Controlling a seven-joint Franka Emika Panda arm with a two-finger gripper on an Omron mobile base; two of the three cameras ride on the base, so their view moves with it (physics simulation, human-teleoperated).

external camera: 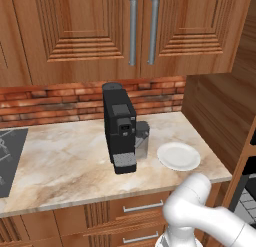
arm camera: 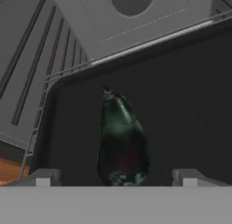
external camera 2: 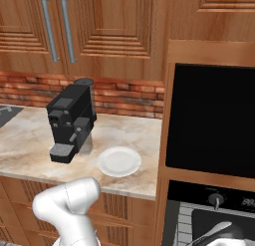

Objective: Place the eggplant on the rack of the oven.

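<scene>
Gripper (arm camera: 117, 177) fingertips are seen spread wide in the hand view, one on each side of the eggplant (arm camera: 121, 139) and clear of it. The eggplant is seen lying on the dark rack (arm camera: 181, 105) inside the oven (arm camera: 68, 32), well in from its front rail. Placement is judged done and the eggplant released; only withdrawal of the arm is left.

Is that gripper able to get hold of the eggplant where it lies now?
Probably yes. In the hand view the eggplant lies between the spread fingertips of the gripper, on a dark surface inside the oven, with nothing between them.
</scene>
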